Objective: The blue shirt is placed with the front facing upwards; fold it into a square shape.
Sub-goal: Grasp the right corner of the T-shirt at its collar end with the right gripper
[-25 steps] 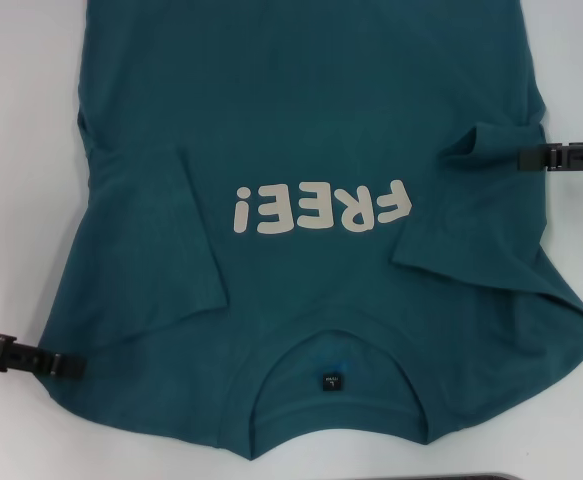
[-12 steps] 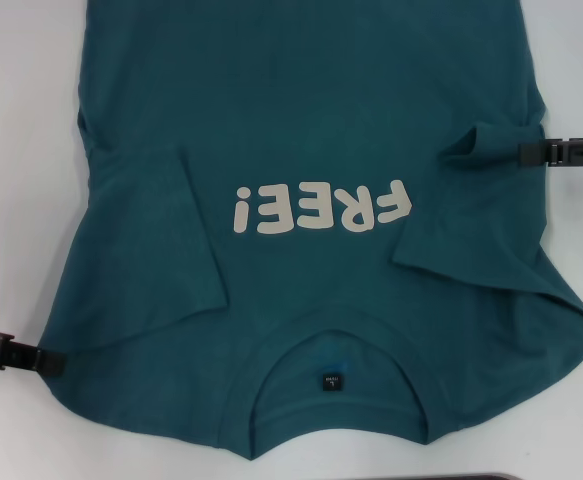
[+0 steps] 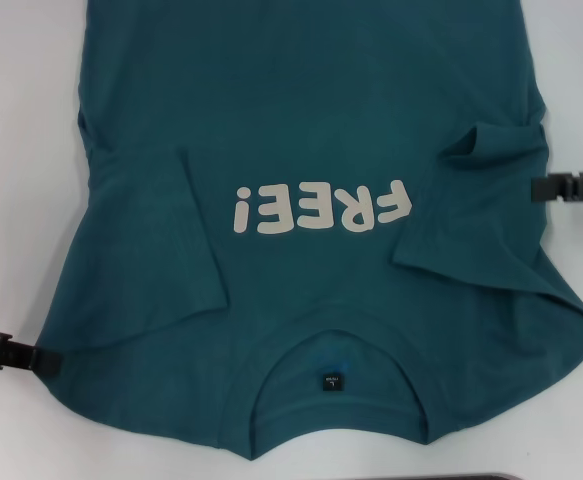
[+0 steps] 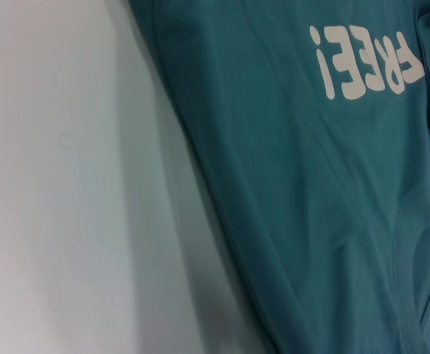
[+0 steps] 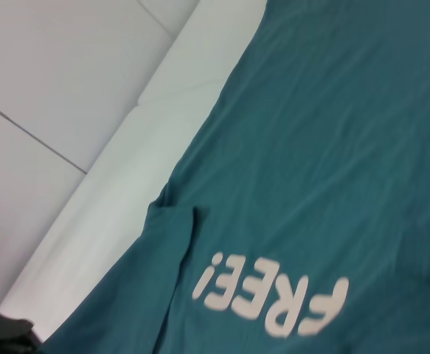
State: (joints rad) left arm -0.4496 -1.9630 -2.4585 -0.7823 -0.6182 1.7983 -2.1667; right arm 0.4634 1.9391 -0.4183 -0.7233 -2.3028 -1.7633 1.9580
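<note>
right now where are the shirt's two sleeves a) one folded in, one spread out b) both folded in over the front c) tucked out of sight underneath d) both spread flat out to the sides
b: in the head view both sleeves of the blue shirt lie folded in over its front, one on each side of the white FREE! lettering.

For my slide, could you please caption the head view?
Blue shirt lies front-up with both sleeves folded in, flanked by left gripper and right gripper.
</note>
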